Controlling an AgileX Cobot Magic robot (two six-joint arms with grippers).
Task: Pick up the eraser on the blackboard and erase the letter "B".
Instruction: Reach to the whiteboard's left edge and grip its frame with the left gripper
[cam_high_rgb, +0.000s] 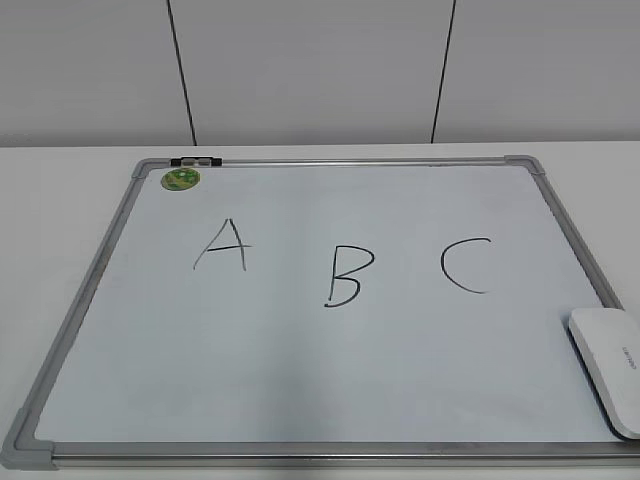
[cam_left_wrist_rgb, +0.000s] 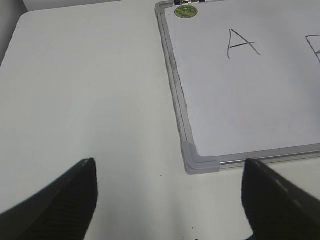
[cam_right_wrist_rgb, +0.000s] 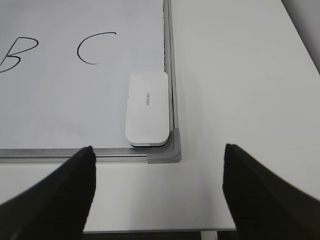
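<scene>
The blackboard (cam_high_rgb: 330, 330) is a white board with a grey frame, flat on the white table. Black letters "A" (cam_high_rgb: 223, 245), "B" (cam_high_rgb: 348, 276) and "C" (cam_high_rgb: 466, 265) run across it. The white eraser (cam_high_rgb: 608, 365) lies flat in the board's near right corner; it also shows in the right wrist view (cam_right_wrist_rgb: 147, 108). My right gripper (cam_right_wrist_rgb: 159, 160) is open and empty, above the table just short of that corner. My left gripper (cam_left_wrist_rgb: 169, 172) is open and empty, near the board's near left corner (cam_left_wrist_rgb: 200, 159). Neither gripper shows in the exterior view.
A round green sticker (cam_high_rgb: 181, 179) and a black clip (cam_high_rgb: 196, 161) sit at the board's far left corner. A grey panelled wall (cam_high_rgb: 320, 70) stands behind the table. The table's near edge (cam_right_wrist_rgb: 160, 231) lies just under my right gripper.
</scene>
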